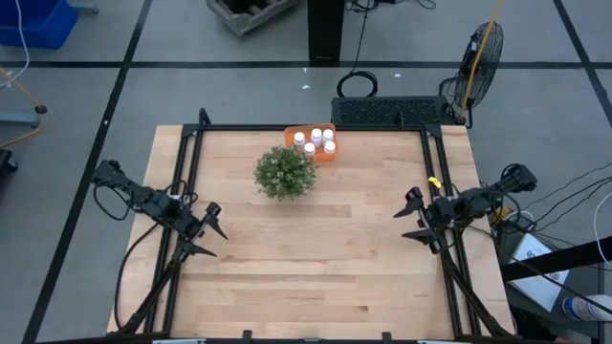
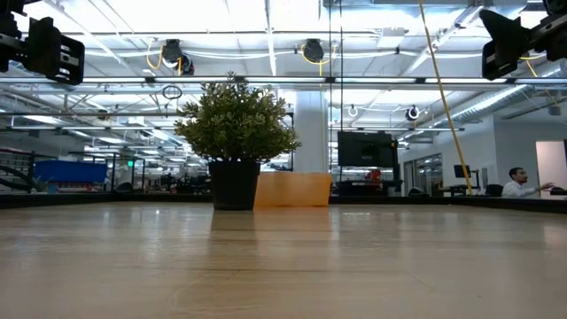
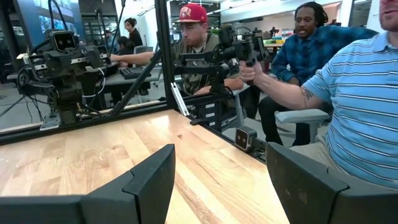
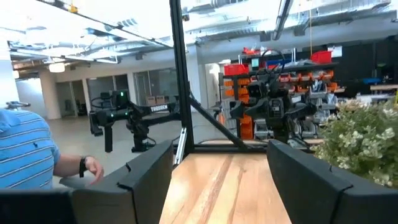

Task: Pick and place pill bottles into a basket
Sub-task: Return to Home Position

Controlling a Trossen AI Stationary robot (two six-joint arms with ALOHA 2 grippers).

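Several tiny white pill bottles (image 1: 316, 141) stand upright inside the small orange basket (image 1: 292, 133) at the table's far edge, just behind the potted plant. In the low view only the basket's orange wall (image 2: 292, 190) shows, right of the plant's pot; the bottles are hidden there. My left gripper (image 1: 212, 232) is open and empty above the table's left side, its fingers (image 3: 149, 183) spread. My right gripper (image 1: 413, 219) is open and empty above the table's right side, its fingers (image 4: 146, 171) spread.
A bushy green plant (image 1: 285, 172) in a black pot (image 2: 235, 184) stands on the table in front of the basket. A black frame (image 1: 306, 128) runs along the table's edges. People sit beyond the table's near side. The wooden table top (image 1: 316, 258) lies between the arms.
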